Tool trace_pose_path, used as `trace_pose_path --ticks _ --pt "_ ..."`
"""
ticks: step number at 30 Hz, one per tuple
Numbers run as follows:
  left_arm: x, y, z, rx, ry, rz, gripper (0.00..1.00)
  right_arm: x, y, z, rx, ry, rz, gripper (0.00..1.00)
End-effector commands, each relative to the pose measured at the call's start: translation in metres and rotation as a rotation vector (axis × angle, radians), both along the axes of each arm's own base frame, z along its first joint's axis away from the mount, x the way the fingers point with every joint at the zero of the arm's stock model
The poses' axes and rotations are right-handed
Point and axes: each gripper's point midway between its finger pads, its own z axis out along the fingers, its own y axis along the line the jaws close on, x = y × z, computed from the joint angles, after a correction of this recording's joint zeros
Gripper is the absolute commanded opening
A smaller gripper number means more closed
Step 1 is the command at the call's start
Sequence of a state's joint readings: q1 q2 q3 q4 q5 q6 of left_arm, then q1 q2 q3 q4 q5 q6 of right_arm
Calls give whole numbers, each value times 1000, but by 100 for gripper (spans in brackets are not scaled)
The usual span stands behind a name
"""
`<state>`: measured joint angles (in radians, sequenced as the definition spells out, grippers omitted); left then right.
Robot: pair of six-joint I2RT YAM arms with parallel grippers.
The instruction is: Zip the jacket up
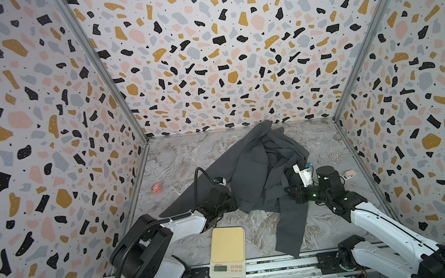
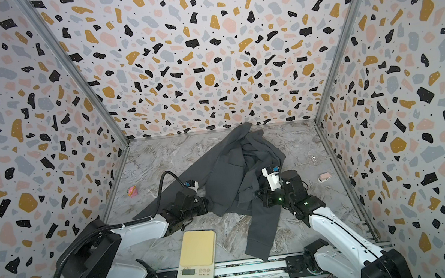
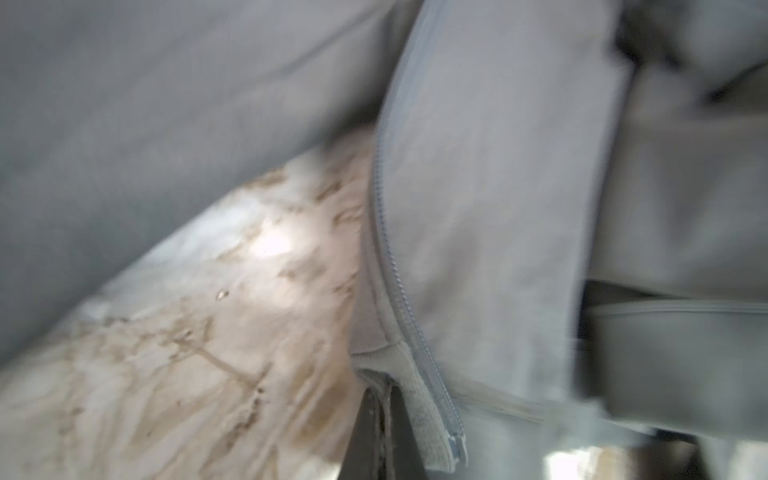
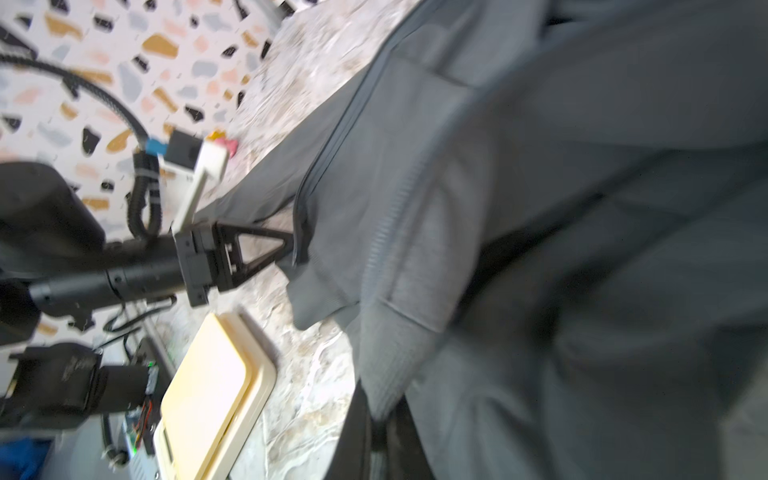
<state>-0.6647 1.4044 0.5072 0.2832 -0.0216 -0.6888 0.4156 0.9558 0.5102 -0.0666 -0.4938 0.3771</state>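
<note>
The jacket [image 1: 247, 171] is charcoal grey, the table [image 1: 183, 155] grey-veined marble, the scale [image 1: 227, 243] cream.

Reaches in low with the left arm [image 1: 185, 223] to the near left edge of the jacket [image 1: 250, 170], forearm nearly level. Pinches the jacket's bottom corner, right at the lower end of the zipper [image 3: 395, 282], with the left fingers [image 3: 361, 432], closed tight on the cloth. Bends the right arm [image 1: 382, 227] in from the jacket's right side, wrist turned inward. Clamps the ribbed bottom edge there with the right fingers [image 4: 353, 432], likewise closed.
</note>
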Motion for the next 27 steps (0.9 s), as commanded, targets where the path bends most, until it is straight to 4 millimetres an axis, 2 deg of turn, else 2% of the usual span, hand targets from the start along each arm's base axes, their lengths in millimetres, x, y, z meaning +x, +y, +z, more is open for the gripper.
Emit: trace_pose_path --ticks 1,8,12,15,21,27 --pt "7 -7 42 -38 -157 -46 0 -6 26 16 -19 -71 127 0" --pt "-6 -8 95 -91 -329 -136 0 -23 66 25 -21 -112 272 0" --pt "-17 -9 126 -134 -436 -184 0 -27 80 27 -26 -189 317 0" --pt "-19 -3 140 -133 -484 -151 0 -27 87 27 -2 -207 343 0" --pt "-26 -10 154 -138 -529 -171 0 -24 102 31 37 -179 383 0" --pt "-32 -18 147 -140 -542 -187 0 -23 108 32 77 -154 380 0"
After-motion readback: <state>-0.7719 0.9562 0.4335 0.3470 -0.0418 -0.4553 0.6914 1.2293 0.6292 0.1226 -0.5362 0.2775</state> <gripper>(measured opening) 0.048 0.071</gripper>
